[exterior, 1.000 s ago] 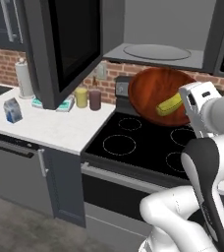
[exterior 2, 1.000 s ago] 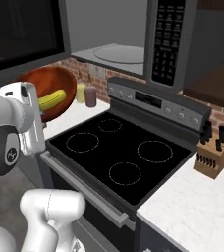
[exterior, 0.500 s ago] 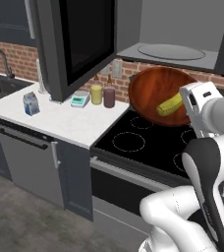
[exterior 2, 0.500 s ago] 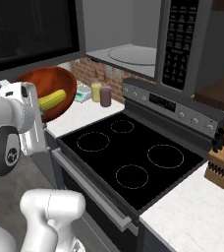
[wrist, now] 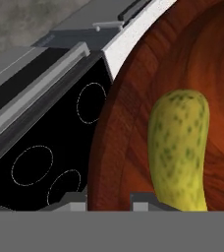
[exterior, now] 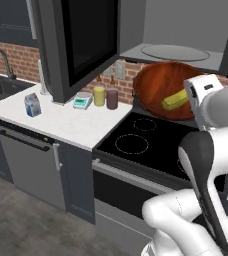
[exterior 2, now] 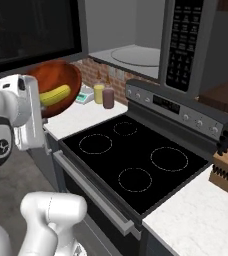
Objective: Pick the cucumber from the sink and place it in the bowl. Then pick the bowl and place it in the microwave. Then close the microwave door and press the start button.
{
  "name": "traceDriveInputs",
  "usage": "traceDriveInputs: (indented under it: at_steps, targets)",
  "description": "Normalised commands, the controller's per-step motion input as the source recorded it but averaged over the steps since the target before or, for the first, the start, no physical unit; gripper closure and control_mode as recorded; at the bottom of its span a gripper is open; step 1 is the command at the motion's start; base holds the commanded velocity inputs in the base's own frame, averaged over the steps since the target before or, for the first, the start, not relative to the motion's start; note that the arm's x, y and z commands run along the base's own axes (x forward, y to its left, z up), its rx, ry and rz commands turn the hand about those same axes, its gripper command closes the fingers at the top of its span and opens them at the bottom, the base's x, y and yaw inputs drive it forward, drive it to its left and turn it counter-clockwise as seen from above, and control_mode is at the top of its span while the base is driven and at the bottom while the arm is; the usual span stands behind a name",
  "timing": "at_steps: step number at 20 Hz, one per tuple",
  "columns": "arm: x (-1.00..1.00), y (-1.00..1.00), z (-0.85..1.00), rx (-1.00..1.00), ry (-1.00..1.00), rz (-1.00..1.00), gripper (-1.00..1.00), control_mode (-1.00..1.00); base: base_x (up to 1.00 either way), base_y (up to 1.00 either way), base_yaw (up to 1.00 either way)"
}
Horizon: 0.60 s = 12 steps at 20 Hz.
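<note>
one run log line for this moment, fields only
phase: carrying bowl to microwave | gripper: shut on bowl rim | cucumber: in bowl | microwave: door open, turntable bare | below: stovetop

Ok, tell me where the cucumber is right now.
The cucumber lies inside the bowl, which the gripper holds by its rim above the stove, just below the open microwave.

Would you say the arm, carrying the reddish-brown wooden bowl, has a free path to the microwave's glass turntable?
Probably yes. The microwave door stands swung open to the left, and the grey cavity with its round glass turntable lies just above the reddish-brown wooden bowl with nothing between; the gripper grips the rim.
</note>
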Motion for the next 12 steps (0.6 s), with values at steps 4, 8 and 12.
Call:
traceDriveInputs:
  at_steps: [4, 8, 12]
  targets:
    - [0.0, -0.14, 0.33, 0.0, -0.03, -0.21, 1.0, -1.0, 0.0, 0.0, 0.0]
    - [0.0, -0.2, 0.53, 0.01, -0.18, -0.1, 1.0, -1.0, 0.0, 0.0, 0.0]
    - [0.08, -0.05, 0.41, 0.0, -0.25, -0.01, 1.0, -1.0, 0.0, 0.0, 0.0]
